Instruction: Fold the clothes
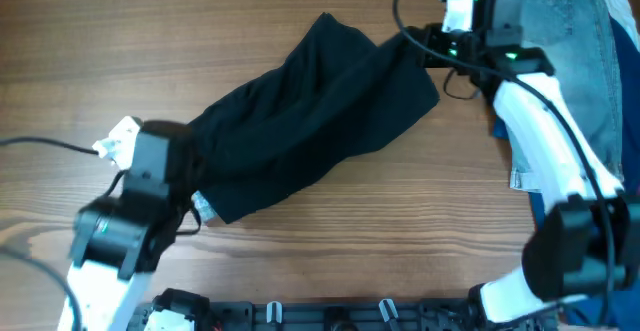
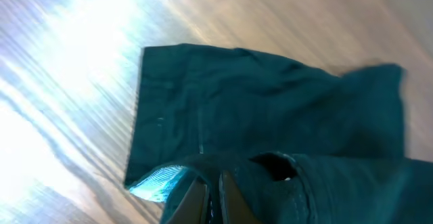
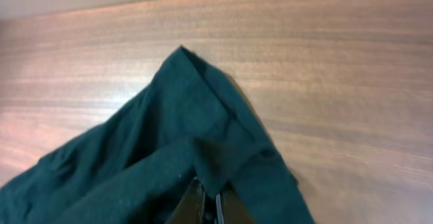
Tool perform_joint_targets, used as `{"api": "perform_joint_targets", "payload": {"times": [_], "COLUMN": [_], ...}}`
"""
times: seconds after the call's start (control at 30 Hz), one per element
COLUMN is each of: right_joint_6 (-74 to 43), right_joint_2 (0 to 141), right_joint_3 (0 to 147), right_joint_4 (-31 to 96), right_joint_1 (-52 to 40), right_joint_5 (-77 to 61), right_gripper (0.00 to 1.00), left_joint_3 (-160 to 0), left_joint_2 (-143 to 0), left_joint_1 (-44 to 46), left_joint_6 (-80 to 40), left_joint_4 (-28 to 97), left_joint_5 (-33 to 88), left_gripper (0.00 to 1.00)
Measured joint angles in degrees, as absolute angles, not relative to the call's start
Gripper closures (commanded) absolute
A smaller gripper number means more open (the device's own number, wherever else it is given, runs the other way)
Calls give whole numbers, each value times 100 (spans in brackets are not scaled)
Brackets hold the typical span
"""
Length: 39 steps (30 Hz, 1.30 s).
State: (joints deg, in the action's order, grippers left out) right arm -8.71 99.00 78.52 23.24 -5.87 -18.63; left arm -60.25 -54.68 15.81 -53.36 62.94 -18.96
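Note:
The clothes (image 1: 310, 111), a black soft garment, lie stretched in a diagonal band across the wooden table, from lower left to upper right. My left gripper (image 1: 190, 183) is shut on the lower-left end, beside a white label (image 1: 203, 208). In the left wrist view the gripper (image 2: 213, 198) pinches black fabric (image 2: 270, 109), with the label (image 2: 159, 183) just to its left. My right gripper (image 1: 412, 41) is shut on the upper-right end. In the right wrist view that gripper (image 3: 210, 202) bites a raised fold of the cloth (image 3: 169, 136), and a pointed corner lies beyond it.
Light-blue denim (image 1: 570, 31) is piled at the back right, partly under the right arm (image 1: 545, 121). A black cable (image 1: 40, 146) trails off to the left. A dark rail (image 1: 330, 316) runs along the table's front edge.

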Motion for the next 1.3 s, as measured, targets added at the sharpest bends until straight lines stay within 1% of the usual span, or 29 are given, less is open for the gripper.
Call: {"api": "perform_joint_targets", "payload": {"times": [0.2,0.37,0.5,0.67,0.7,0.73,0.77,0.8,0.83,0.87,0.9,1.03,1.2,1.3], "right_joint_6": [-864,-862,-871,-891,-891,-891,-891,-897,-891,-904,-910,-913,-862,-652], "right_joint_2": [10516,10892,11502,12101,12195,12250,12267,12276,12276,12276,12276,12276,12180,11867], "right_joint_3": [7846,7848,7848,7850,7850,7850,7850,7850,7850,7850,7850,7854,7863,7865], "right_joint_4": [825,-318,-694,-1100,-1181,-1216,-1243,-1284,-1347,-1400,-1450,-1402,-637,-215], "right_joint_1": [-725,-1085,-1295,-1374,-1376,-1385,-1385,-1385,-1385,-1385,-1385,-1367,-1153,-1041], "right_joint_5": [-1907,-1907,-1903,-1881,-1868,-1852,-1837,-1831,-1802,-1796,-1763,-1584,-1625,-1691], "right_gripper": [96,96,96,96,96,92,77,43,15,3,1,0,0,1], "left_joint_3": [-6025,-6025,-6025,-6025,-6025,-6025,-6025,-6025,-6025,-6025,-6025,-6025,-6025,-6025], "left_joint_2": [-6514,-7273,-7797,-8315,-8493,-8676,-8812,-8980,-9205,-9356,-9435,-9546,-9400,-8960], "left_joint_1": [1472,862,366,123,104,99,99,99,89,60,30,-250,-534,-534], "left_joint_6": [-5977,-6399,-6510,-6536,-6545,-6547,-6545,-6534,-6547,-6549,-6552,-6479,-5704,-5306], "left_joint_4": [6278,6106,5592,4908,4779,4678,4639,4595,4523,4453,4397,3968,3704,3721], "left_joint_5": [-2383,-2486,-2530,-2578,-2591,-2598,-2609,-2633,-2670,-2707,-2722,-2759,-2587,-2502], "left_gripper": [96,96,96,96,94,76,59,29,9,2,0,0,0,0]}}
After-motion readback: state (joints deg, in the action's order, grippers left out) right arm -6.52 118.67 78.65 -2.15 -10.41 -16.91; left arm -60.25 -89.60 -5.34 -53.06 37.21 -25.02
